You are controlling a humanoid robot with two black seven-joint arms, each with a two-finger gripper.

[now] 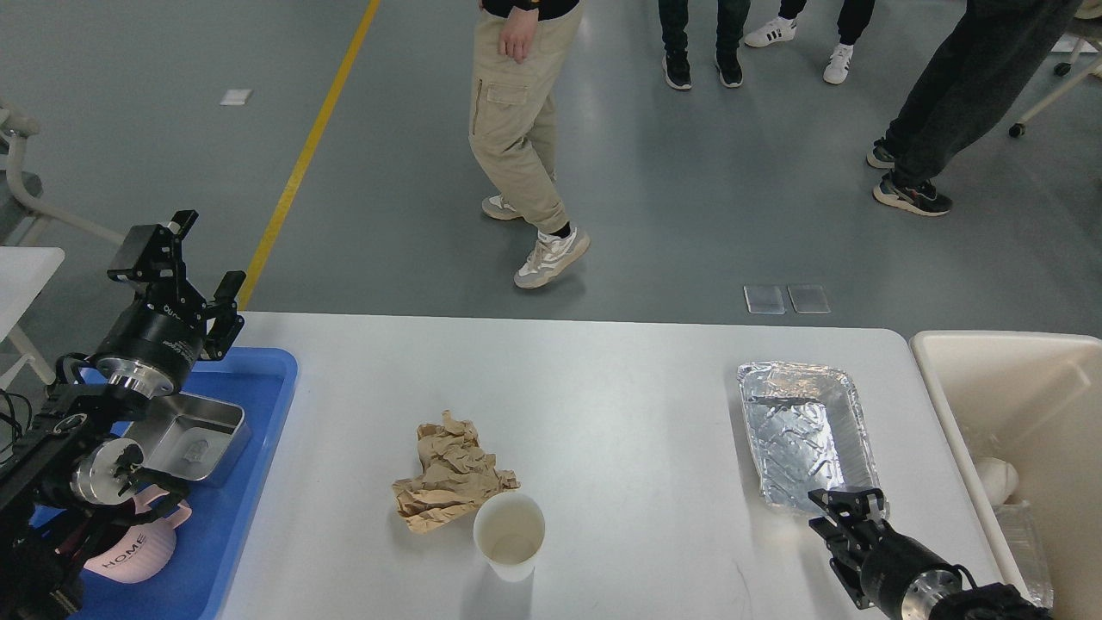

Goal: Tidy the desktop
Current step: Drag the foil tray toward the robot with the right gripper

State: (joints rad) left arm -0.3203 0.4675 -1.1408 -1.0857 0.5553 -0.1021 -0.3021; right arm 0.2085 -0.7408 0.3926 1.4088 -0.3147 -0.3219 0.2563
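- Head view: the desktop (637, 405), a smooth, white, slightly glossy surface with rounded corners, is stretching across the lower frame, between a blue tray (250, 482) on its left and a beige bin (956, 379) at its right edge.
- A crumpled wad of brown paper (449, 474) is lying near the middle, creased and irregular; a white paper cup (509, 536) is standing upright just beside it, open mouth up, touching or nearly touching its lower edge.
- A rectangular foil pan (805, 435), shiny and wrinkled, is sitting toward the right, empty side up.
- The left gripper (185, 267) is hovering above the tray's far corner, its black fingers spread apart and holding nothing.
- The right gripper (848, 508) is sitting at the pan's near end; its dark fingers are showing too small to tell how far apart they are.
- In the tray, a square steel tin (194, 435) and a pink mug (133, 547) are resting.
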